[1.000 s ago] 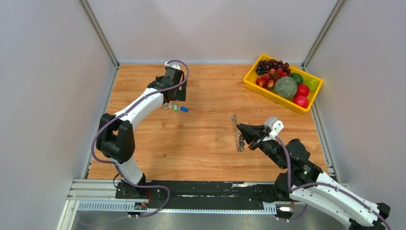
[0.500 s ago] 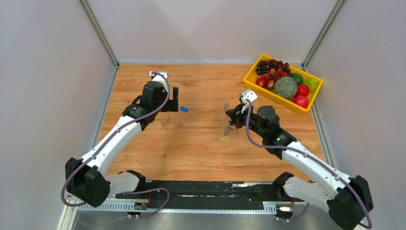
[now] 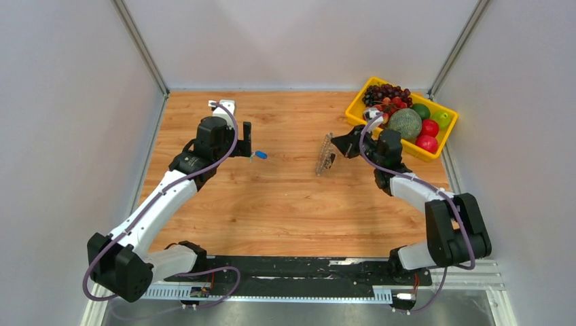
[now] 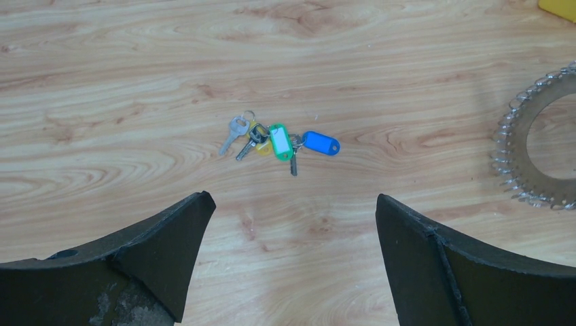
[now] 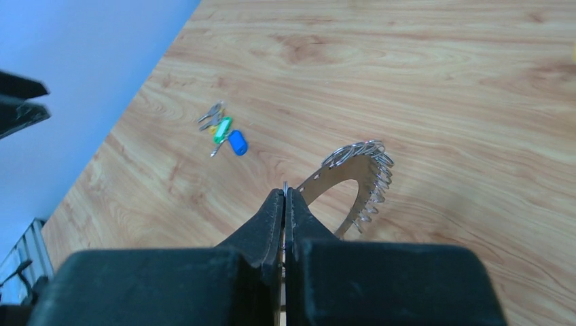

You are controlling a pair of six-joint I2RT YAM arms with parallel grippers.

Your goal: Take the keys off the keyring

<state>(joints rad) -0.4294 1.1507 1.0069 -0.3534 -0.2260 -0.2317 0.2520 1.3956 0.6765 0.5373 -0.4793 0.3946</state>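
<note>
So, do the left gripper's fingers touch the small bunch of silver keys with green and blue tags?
Apart. The left wrist view shows bare wooden table between the left gripper's open fingers and the key bunch.

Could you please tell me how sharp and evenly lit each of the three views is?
Top external: soft, even light and faint shadows; the keyring is too small for detail. Left wrist: the keys on the table are crisp, with no glare; the left gripper is dark. Right wrist: the wall looks blue; the right gripper is nearly black.
</note>
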